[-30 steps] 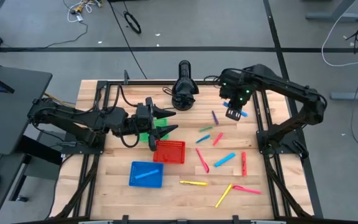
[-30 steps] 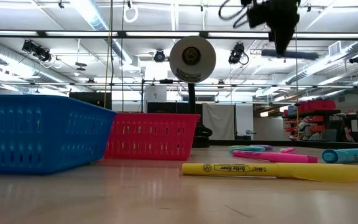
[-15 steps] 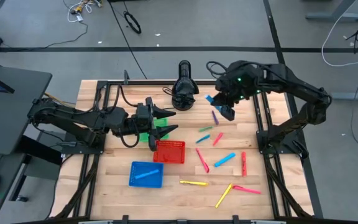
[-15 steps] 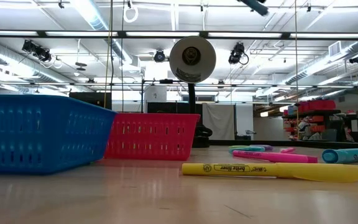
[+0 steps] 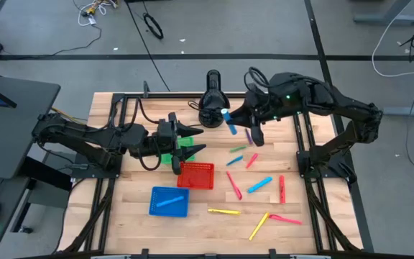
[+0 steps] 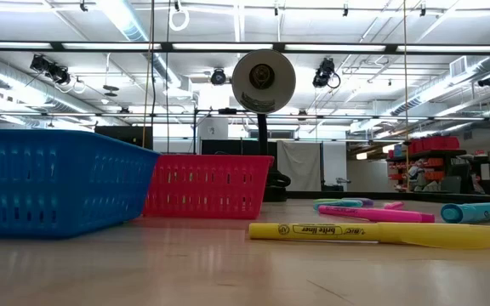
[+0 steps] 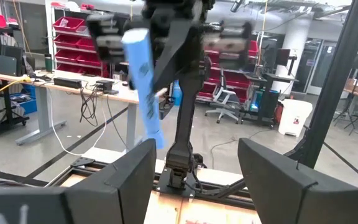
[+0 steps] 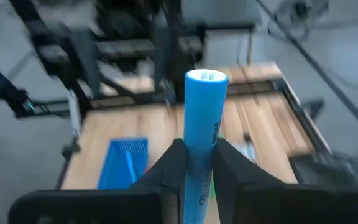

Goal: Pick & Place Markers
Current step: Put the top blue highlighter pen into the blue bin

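High view, surface: a pale wooden table set on a grey floor with cables.
High view, right gripper: raised at about 12 o'clock of the table, closed on a blue marker.
High view, left gripper: at about 10 o'clock, fingers spread and holding nothing, above a green basket.
High view, baskets: a red basket sits near the centre; a blue basket at 7 o'clock holds one blue stick.
High view, markers: loose ones lie from 2 to 5 o'clock, among them a yellow marker.
Low view, surface: the blue basket and red basket stand on the wood, with a yellow highlighter nearest and pink, purple and blue markers behind it.
Low view, room: ceiling lights, shelving beyond.
Left wrist view: the blue marker hangs tilted in the right gripper; desks, chairs and red bins fill the room.
Right wrist view: both fingers clamp the blue marker.
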You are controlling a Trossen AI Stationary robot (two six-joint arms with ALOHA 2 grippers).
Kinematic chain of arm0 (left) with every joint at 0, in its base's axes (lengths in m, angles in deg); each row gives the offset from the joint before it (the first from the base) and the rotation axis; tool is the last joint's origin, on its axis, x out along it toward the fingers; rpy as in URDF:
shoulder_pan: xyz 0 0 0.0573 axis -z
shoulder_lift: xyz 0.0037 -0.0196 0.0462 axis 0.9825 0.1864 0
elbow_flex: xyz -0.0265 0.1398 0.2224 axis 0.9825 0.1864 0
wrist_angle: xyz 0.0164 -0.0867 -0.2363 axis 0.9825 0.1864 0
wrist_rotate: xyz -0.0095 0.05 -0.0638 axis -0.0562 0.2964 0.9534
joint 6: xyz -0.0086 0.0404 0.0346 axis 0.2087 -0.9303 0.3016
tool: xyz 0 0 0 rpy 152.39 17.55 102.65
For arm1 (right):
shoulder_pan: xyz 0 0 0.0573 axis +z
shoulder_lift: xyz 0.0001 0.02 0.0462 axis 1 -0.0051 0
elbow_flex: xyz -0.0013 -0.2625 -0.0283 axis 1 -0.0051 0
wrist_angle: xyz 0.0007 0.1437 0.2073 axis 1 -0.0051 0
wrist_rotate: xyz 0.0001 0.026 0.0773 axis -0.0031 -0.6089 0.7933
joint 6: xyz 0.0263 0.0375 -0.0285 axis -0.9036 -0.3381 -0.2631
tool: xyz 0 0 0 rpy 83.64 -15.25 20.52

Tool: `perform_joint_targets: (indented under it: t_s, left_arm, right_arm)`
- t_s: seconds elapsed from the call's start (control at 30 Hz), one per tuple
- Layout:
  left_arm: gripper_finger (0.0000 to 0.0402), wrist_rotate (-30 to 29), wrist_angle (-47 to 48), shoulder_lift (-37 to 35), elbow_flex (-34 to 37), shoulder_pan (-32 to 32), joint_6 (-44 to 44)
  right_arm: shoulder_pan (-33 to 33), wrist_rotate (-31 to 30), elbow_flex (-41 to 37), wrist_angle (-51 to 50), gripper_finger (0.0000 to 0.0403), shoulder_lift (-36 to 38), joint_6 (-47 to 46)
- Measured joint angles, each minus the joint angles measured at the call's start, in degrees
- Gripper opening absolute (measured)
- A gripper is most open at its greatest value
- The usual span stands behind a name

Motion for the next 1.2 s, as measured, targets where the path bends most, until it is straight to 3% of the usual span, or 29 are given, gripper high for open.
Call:
perform_joint_targets:
  t_s: [0.5,0.87,1.07,1.2]
  left_arm:
    - [0.0233,-0.62,-4.38,0.0,-0.02,0.0,-3.01]
    - [0.0233,6.63,-4.36,0.01,-0.13,-1.34,-0.02]
    - [0.0233,6.64,-2.55,0.37,-4.55,-3.24,-1.92]
    - [0.0233,6.73,3.92,0.96,-7.77,-3.91,-1.25]
  right_arm:
    - [7.22,-0.07,0.0,15.56,0.0047,0.0,1.32]
    - [8.5,-1.73,-0.02,17.78,0.0047,-1.61,1.97]
    - [8.49,-0.42,-0.02,18.72,0.0047,-3.26,1.98]
    - [8.47,-0.39,-0.02,20.83,0.0047,-3.67,2.91]
